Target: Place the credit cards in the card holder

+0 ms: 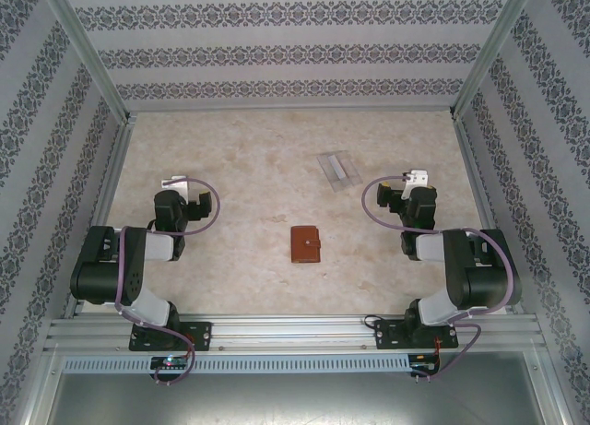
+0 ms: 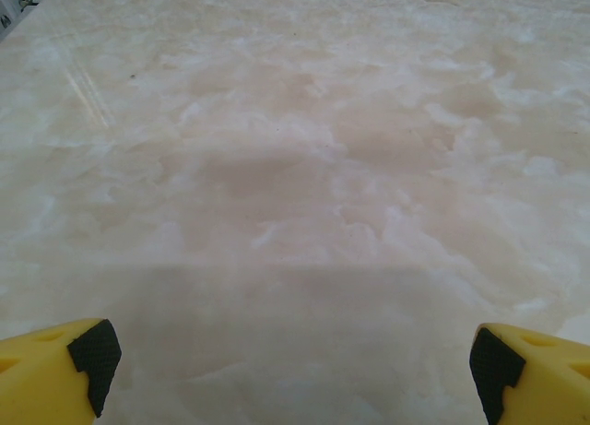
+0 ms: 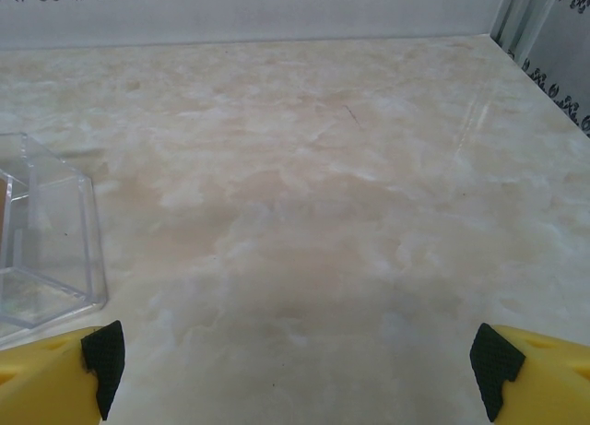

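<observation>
Ready pose: left fingers (image 2: 55, 370) and right fingers (image 3: 535, 374) spread wide, empty.
The card holder (image 1: 305, 244) lies closed on the table (image 1: 230, 277) between the arms; the credit cards probably sit in the clear case (image 1: 336, 167) beyond, so approach it low.

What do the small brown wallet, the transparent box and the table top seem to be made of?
Card holder: probably leather or imitation leather, matte reddish-brown, with a small clasp at one edge; too small to be sure.
Transparent box: hard clear plastic, glossy, with see-through walls and bright edges.
Table top: beige marble-look surface, smooth and slightly shiny; real stone or a print, I cannot tell.
</observation>
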Action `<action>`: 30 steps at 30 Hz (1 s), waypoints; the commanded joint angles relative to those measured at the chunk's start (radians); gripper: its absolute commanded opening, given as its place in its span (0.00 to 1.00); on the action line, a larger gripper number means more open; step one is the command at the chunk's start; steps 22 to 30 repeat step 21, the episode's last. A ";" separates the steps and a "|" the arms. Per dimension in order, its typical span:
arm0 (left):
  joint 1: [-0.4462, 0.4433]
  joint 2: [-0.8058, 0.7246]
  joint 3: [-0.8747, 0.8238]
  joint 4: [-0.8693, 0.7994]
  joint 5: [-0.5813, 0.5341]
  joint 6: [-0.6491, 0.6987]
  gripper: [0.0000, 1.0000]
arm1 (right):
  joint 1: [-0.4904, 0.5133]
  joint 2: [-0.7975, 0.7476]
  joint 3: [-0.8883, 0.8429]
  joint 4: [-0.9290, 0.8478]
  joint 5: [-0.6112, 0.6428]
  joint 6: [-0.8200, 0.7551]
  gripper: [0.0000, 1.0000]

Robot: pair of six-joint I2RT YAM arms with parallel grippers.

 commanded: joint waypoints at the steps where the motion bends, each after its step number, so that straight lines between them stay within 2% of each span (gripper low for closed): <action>1: -0.009 0.003 0.011 0.056 -0.009 -0.008 1.00 | 0.021 -0.010 0.020 0.017 -0.004 -0.017 0.98; 30: -0.010 0.003 0.012 0.055 -0.009 -0.008 0.99 | 0.020 -0.008 0.025 0.010 -0.026 -0.024 0.98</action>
